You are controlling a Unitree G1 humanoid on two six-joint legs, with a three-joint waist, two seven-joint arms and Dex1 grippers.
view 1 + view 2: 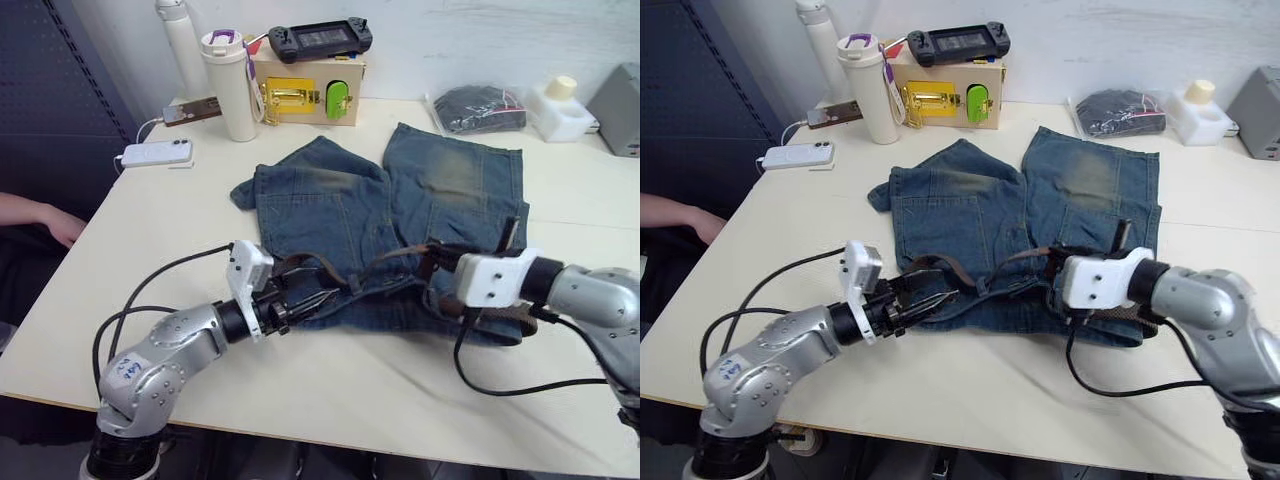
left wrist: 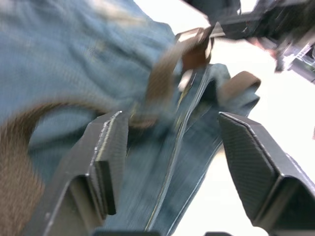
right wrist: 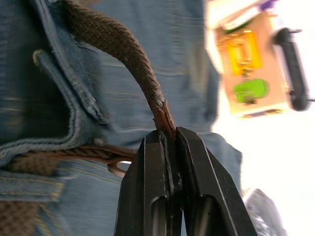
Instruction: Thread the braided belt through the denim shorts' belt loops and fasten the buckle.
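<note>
Right hand (image 3: 170, 142) pinches dark brown braided belt (image 3: 113, 44) tip; left hand (image 2: 170, 162) wide over faded blue denim shorts (image 1: 400, 215) waistband.

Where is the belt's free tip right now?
The braided belt tip is pinched in the right gripper, just above the denim shorts waistband on the robot's right.

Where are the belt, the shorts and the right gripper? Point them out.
belt (image 3: 115, 42): right wrist view, on the woven strap above the pinched tip.
shorts (image 1: 330, 205): left eye view, on the left leg.
right gripper (image 3: 170, 140): right wrist view, between the fingertips.
</note>
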